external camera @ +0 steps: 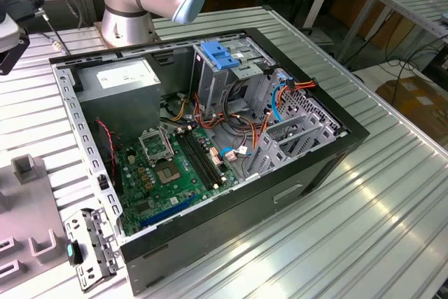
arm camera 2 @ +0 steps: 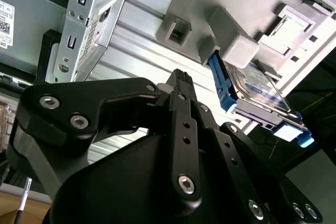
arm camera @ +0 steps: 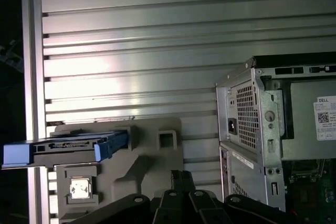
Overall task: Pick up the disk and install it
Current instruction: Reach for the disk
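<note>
The disk stands on its edge in a grey fixture plate on the ribbed table; in the second wrist view it is a flat silver drive with blue side rails. My black gripper hangs above the table, a short way from the disk and not touching it. In the first wrist view the gripper is over the fixture, between the disk and the computer case. Nothing is held.
The open computer case lies on the aluminium table, with a green motherboard, a grey power supply and a drive bay topped by a light-blue bracket. A loose metal bracket lies at the exterior view's left of the case.
</note>
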`<state>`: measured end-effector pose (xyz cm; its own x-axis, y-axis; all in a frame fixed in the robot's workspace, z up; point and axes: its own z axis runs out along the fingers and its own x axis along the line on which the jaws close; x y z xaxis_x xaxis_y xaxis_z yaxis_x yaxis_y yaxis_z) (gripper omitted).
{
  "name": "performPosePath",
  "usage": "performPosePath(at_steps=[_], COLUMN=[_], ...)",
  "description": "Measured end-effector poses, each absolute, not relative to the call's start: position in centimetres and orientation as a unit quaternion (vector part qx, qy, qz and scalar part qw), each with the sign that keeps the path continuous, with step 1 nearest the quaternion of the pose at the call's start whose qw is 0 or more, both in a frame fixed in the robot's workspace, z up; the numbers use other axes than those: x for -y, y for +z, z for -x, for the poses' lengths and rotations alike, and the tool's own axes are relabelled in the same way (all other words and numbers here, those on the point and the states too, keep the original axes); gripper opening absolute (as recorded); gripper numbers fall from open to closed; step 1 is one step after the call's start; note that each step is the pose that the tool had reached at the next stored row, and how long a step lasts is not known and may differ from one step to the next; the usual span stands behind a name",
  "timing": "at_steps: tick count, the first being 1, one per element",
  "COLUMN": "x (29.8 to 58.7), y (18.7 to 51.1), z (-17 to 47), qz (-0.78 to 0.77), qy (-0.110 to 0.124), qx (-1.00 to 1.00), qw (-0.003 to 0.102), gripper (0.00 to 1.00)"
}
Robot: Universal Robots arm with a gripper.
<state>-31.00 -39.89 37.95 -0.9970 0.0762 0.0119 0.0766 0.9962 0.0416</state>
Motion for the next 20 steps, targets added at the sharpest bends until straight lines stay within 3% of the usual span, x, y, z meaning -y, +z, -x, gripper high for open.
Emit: performPosePath(at_steps=[20], x=[39.2], y=[37.4], z=[39.3], qz=[0.038], qy=[-0.021], qx=[0.999], qw=[0.005], gripper=[0.11])
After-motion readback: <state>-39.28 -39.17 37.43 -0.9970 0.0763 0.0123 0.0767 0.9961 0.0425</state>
